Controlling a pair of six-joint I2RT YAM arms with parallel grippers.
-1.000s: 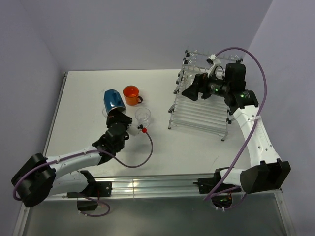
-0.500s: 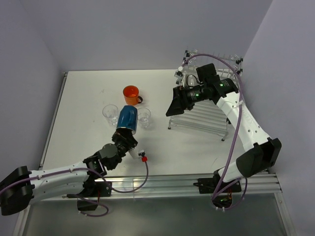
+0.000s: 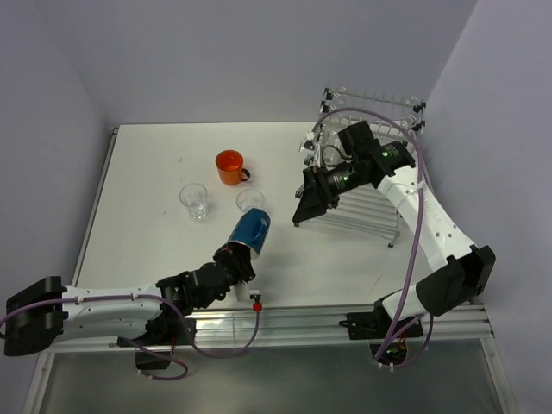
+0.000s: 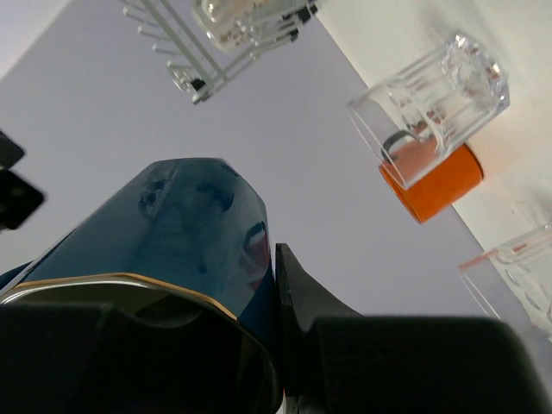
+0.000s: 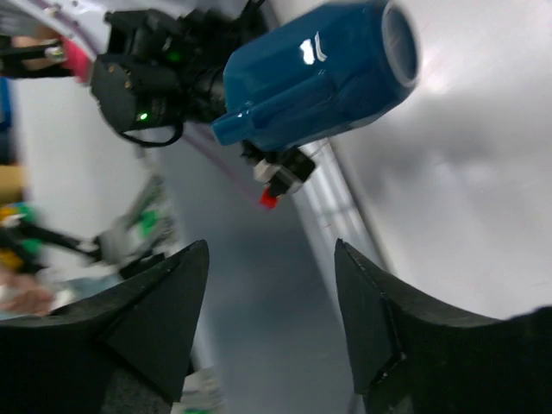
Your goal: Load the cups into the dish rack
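My left gripper [image 3: 240,255] is shut on the blue mug [image 3: 251,229] and holds it tilted above the table, base pointing up and to the right. In the left wrist view the mug [image 4: 194,224] fills the jaws, with one finger [image 4: 297,297] pressed against its side. My right gripper [image 3: 304,203] is open and empty in front of the dish rack [image 3: 373,205], facing the mug [image 5: 315,65]. The orange mug [image 3: 229,166] and two clear tumblers [image 3: 195,200] [image 3: 250,199] stand on the table. I cannot make out the white mug.
The rack also shows in the left wrist view [image 4: 185,73], with a pale object lying in it. The table's near edge is a metal rail [image 3: 293,321]. A purple wall stands close behind the rack.
My left gripper has lowered the blue mug a little and carried it nearer and to the right, tilting it. My right gripper has swung out of the rack, leftward and down towards the mug.
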